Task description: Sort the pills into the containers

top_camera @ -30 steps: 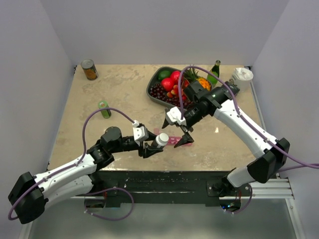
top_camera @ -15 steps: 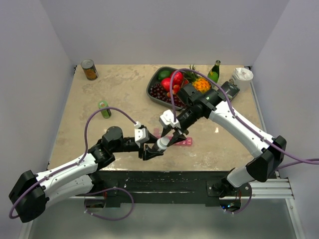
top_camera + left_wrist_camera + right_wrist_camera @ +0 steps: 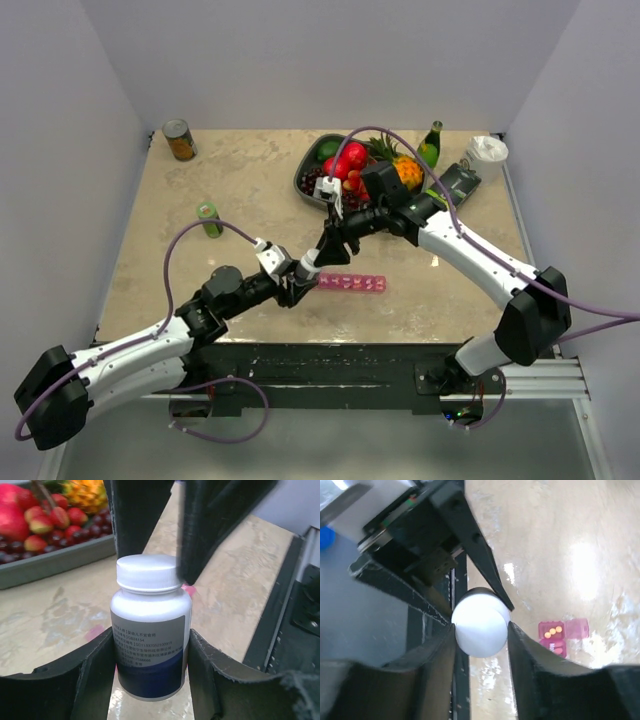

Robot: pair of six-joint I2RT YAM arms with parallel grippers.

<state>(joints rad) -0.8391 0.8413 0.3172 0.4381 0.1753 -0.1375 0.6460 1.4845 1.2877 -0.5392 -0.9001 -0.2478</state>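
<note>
Bottle (image 3: 150,650) pinched — left fingers (image 3: 95,680) on body, right fingers (image 3: 535,675) on cap (image 3: 148,572) — containers (image 3: 350,283) alongside, fruit tray (image 3: 50,567) behind.

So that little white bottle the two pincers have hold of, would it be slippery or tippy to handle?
Probably stiff: the bottle keeps its shape squeezed in the left pincer. Its smooth plastic looks somewhat slippery. Round and taller than wide, it might tip or roll if released; the right pincer grips its cap.
</note>
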